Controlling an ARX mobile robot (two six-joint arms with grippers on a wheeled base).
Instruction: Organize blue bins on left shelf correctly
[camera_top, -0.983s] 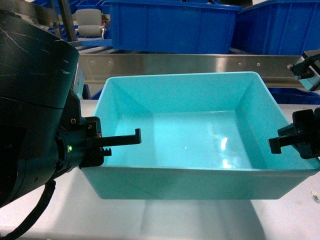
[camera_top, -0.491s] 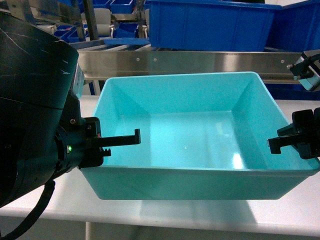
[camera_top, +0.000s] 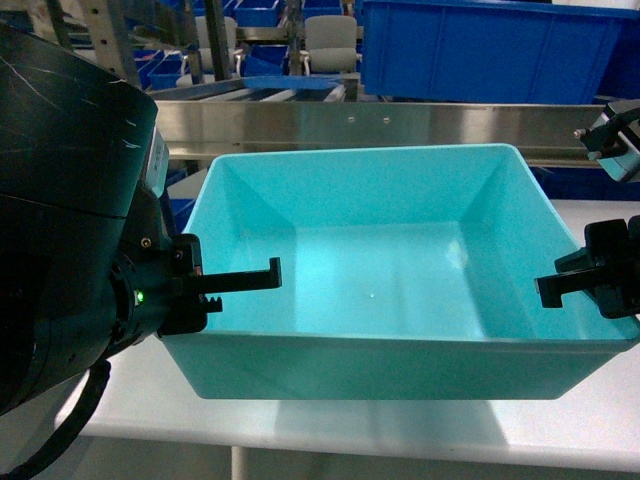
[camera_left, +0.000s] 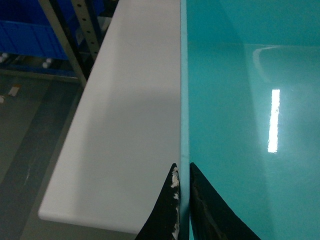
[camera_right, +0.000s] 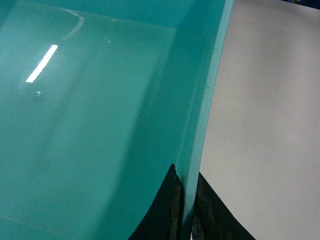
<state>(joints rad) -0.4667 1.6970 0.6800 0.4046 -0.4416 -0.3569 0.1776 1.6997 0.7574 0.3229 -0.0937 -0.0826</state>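
While I am still turning left towards the left shelf (camera_top: 400, 125), and directly ahead stands a run of stainless-steel rail with slotted posts rising behind it, no place on that shelf has yet received the bin in hand, so the work is judged to be at the carrying stage with placement wholly outstanding. The white counter (camera_top: 560, 425) lies beneath and in front, its near edge and left end showing in the head view and the left wrist view. Royal-blue bins (camera_top: 490, 50) already sit on the rack above the rail, and more are glimpsed further back at upper left; whether those are correctly ordered cannot be told. The turquoise bin (camera_top: 375, 270) is empty, level, and held between the two arms over the counter, just short of the rail; whether its base touches the counter or hangs clear cannot be settled, though a soft shadow lies below it. The left claw (camera_left: 182, 200) is pinched on the bin's left wall, one finger inside and one outside, as the left wrist view confirms. The right claw (camera_right: 185, 207) is likewise clamped across the right wall. Remaining, in my judgement: bring the bin to a free tier, set it square, then let go with both claws
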